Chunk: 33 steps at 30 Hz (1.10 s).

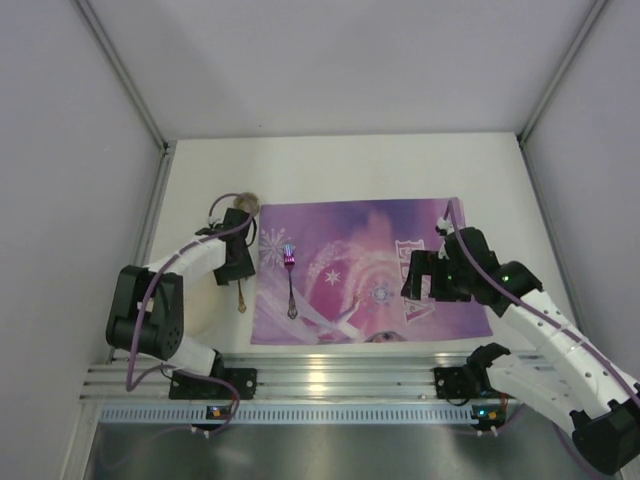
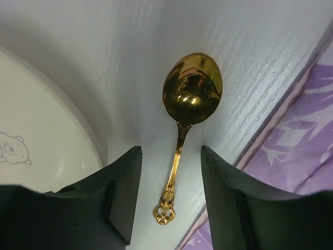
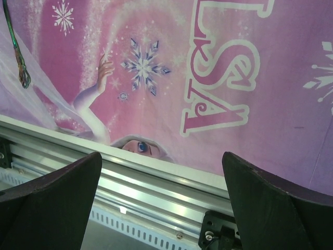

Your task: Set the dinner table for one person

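The left wrist view is giving what the top view is blurring: a gold spoon (image 2: 191, 91) is lying on the white table (image 2: 104, 57), its handle running between the 2 fingers of the left gripper (image 2: 170, 174). Those fingers are standing apart, 1 on each side of the handle, touching neither side. A white plate (image 2: 36, 156) with a small bear print is sitting just left of the spoon. The mat (image 2: 307, 151) is edging in just right of it, so the spoon is occupying a narrow strip of bare table between the 2.

Only the top view is showing the whole layout. A fork (image 1: 290, 285) is lying on the mat's left part, and the widest bare stretch of table is showing beyond the mat's far edge.

The right gripper (image 3: 161, 177) is hovering over the mat's near right part, jaws spread wide and gripping nothing. Its wrist view is showing the mat's near edge lying against the metal rail (image 3: 145, 192) at the table's near edge — little room there.
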Tool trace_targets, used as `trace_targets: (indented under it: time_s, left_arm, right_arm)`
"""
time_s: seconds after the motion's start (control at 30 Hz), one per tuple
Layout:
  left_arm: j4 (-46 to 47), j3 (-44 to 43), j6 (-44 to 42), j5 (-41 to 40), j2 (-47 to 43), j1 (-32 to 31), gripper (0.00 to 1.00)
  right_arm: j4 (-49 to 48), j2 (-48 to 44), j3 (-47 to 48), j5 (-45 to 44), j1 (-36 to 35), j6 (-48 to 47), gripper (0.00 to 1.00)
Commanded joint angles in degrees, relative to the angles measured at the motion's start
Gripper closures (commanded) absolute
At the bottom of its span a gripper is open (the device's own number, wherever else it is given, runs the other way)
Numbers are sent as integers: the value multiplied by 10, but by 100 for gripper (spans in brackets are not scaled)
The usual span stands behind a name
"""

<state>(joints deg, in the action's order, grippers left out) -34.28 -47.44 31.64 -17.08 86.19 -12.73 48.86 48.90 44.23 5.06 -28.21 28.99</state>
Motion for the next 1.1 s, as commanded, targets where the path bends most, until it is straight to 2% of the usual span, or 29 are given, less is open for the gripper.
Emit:
trace_targets:
  time_s: [0.0,0.3,0.43,0.47,0.53,0.57,0.6,0.77,1.07]
  left_arm:
    - [44,10,9,7,18,0,47]
    - [83,15,19,24,71,6,65]
    - [89,25,30,28,80,8,77]
    - [89,24,30,28,80,10,85]
    - [89,24,33,28,85,14,94]
    - [88,24,33,29,90,15,94]
    - [86,21,34,30,96,16,99]
    - [81,2,38,31,135,17,100]
    - [52,-18,13,8,85,16,100]
  right_arm:
    - [-14,1,0,0,8,1,0]
    - [-13,10,-1,-1,7,1,0]
    - [-10,17,4,1,8,-3,0]
    - [-6,17,6,-2,8,-2,0]
    - [-3,17,6,-5,7,-3,0]
    - [-3,17,6,-6,8,-3,0]
    - [-4,19,5,-7,8,-2,0]
    - [-4,29,8,-6,8,-3,0]
    - [-8,30,12,-2,7,-5,0]
